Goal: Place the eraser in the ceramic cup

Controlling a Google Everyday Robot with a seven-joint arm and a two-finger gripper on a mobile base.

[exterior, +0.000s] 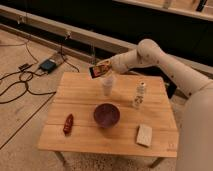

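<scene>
The eraser (pixel 99 69), a flat block with a red-orange, black and white wrapper, is held in my gripper (pixel 104 68) at the end of the white arm, in the air just above the ceramic cup (pixel 107 85). The cup is a pale whitish tumbler standing upright on the far middle of the wooden table (pixel 80 140). The eraser hangs tilted, slightly left of the cup's mouth and apart from it.
A wide purple bowl (pixel 106 115) sits at the table's centre. A small clear bottle (pixel 139 95) stands to the right of the cup. A tan square pad (pixel 144 134) lies front right, a dark-red item (pixel 68 124) front left. Cables and a power block (pixel 48 65) lie on the floor left.
</scene>
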